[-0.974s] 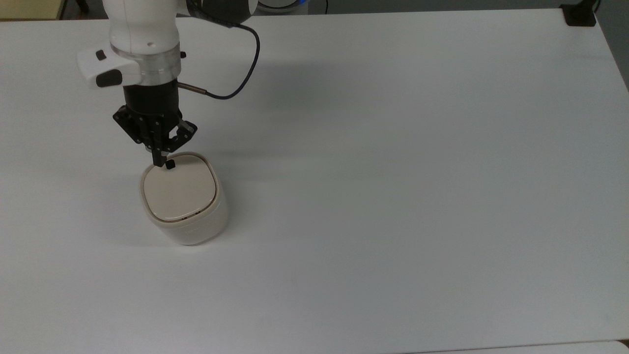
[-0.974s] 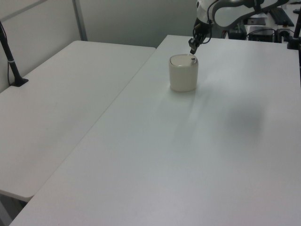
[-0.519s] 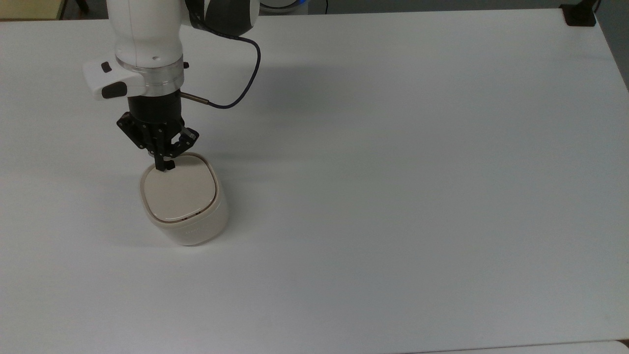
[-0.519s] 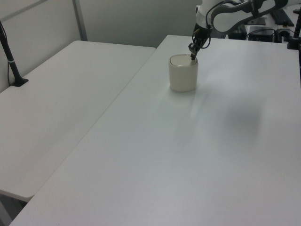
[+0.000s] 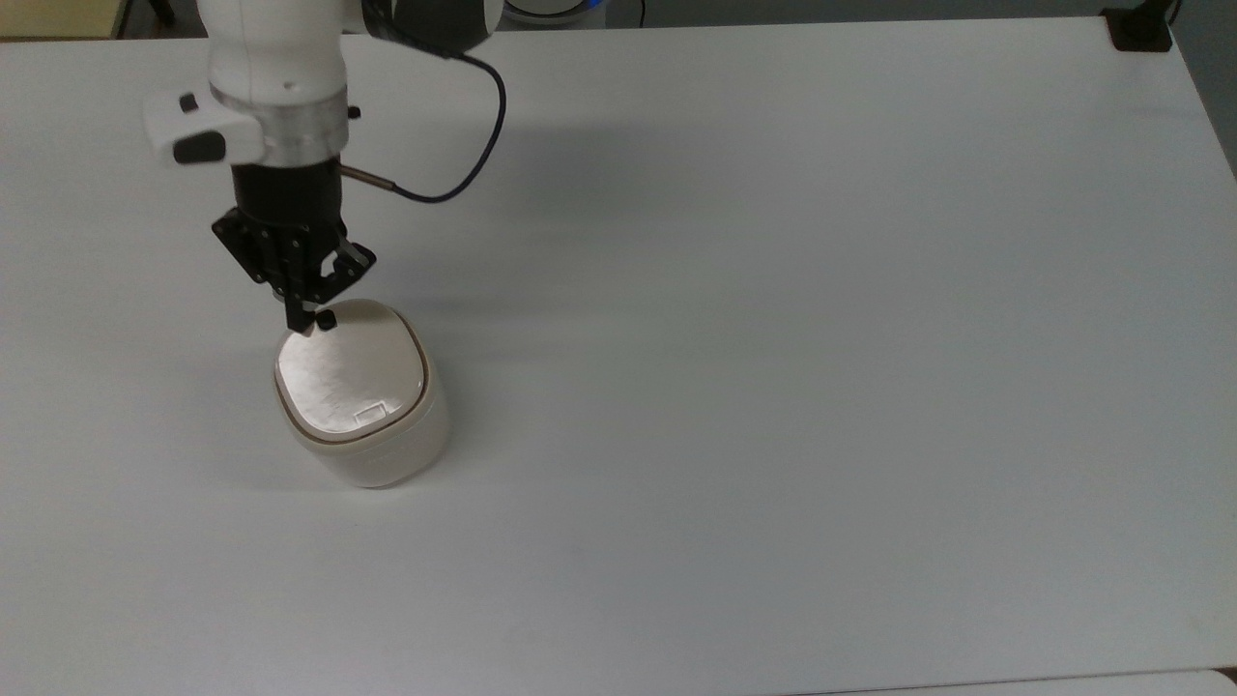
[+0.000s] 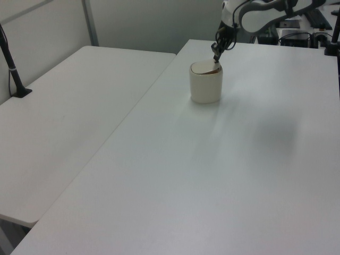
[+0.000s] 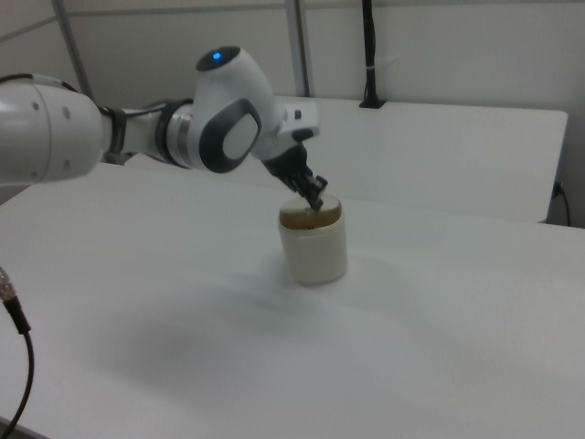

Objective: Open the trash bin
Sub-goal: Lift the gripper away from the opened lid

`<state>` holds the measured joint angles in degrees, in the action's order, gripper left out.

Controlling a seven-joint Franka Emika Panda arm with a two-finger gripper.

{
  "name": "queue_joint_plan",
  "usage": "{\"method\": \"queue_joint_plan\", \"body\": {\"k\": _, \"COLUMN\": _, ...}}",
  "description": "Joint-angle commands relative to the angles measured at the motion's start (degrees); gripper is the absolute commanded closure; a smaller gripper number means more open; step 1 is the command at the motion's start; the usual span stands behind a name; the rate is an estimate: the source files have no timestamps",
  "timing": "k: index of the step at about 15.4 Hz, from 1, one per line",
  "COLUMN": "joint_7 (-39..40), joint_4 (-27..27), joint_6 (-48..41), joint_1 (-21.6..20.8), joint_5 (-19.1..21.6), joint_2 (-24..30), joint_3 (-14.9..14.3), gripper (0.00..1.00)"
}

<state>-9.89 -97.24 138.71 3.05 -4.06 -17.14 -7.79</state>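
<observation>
- Gripper (image 5: 302, 324): fingers drawn together, grasping nothing, tips at the lid's far edge beside the black button (image 5: 327, 318); arm descends from the top view's upper left.
- Trash bin (image 5: 362, 406): directly beneath the tips, toward the top view's left; lid (image 5: 346, 372) appears tilted up, a dark gap under it in the right view.
- Table (image 5: 773, 338): white, bare.
- Second white table (image 6: 64, 122): the left view's left; grey partition walls behind.

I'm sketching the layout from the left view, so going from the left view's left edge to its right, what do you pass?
Black post clamped to the side table → trash bin on the main table → gripper at the bin's right rear rim.
</observation>
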Motion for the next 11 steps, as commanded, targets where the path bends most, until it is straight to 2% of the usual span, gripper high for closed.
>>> {"method": "queue_joint_plan", "body": {"k": 1, "joint_7": -2.5, "joint_4": -0.41, "joint_6": -3.51, "joint_1": 0.11, "joint_5": 3.08, "joint_2": 5.79, "joint_3": -0.2, "gripper": 1.0}}
{"method": "queue_joint_plan", "body": {"k": 5, "joint_7": -2.51, "joint_4": 1.35, "joint_6": -13.44, "joint_1": -0.59, "joint_5": 5.02, "joint_2": 10.27, "joint_3": -0.2, "gripper": 1.0}}
{"method": "queue_joint_plan", "body": {"k": 6, "joint_7": -2.59, "joint_4": 1.36, "joint_6": -17.2, "joint_1": -1.11, "joint_5": 5.11, "joint_2": 12.37, "joint_3": -0.12, "gripper": 0.93}}
{"method": "queue_joint_plan", "body": {"k": 7, "joint_7": -2.59, "joint_4": 1.27, "joint_6": -19.94, "joint_1": -1.99, "joint_5": 5.11, "joint_2": 13.87, "joint_3": -0.12, "gripper": 0.83}}
{"method": "queue_joint_plan", "body": {"k": 8, "joint_7": -2.59, "joint_4": 1.18, "joint_6": -23.8, "joint_1": -3.65, "joint_5": 5.37, "joint_2": 15.8, "joint_3": -0.12, "gripper": 0.51}}
{"method": "queue_joint_plan", "body": {"k": 9, "joint_7": -2.51, "joint_4": 1.18, "joint_6": -26.44, "joint_1": -4.1, "joint_5": 5.64, "joint_2": 16.87, "joint_3": -0.12, "gripper": 0.37}}
{"method": "queue_joint_plan", "body": {"k": 10, "joint_7": -2.5, "joint_4": 1.18, "joint_6": -29.08, "joint_1": -4.37, "joint_5": 6.33, "joint_2": 17.83, "joint_3": -0.12, "gripper": 0.34}}
{"method": "queue_joint_plan", "body": {"k": 11, "joint_7": -2.5, "joint_4": 1.27, "joint_6": -31.72, "joint_1": -5.15, "joint_5": 6.86, "joint_2": 18.54, "joint_3": -0.12, "gripper": 0.23}}
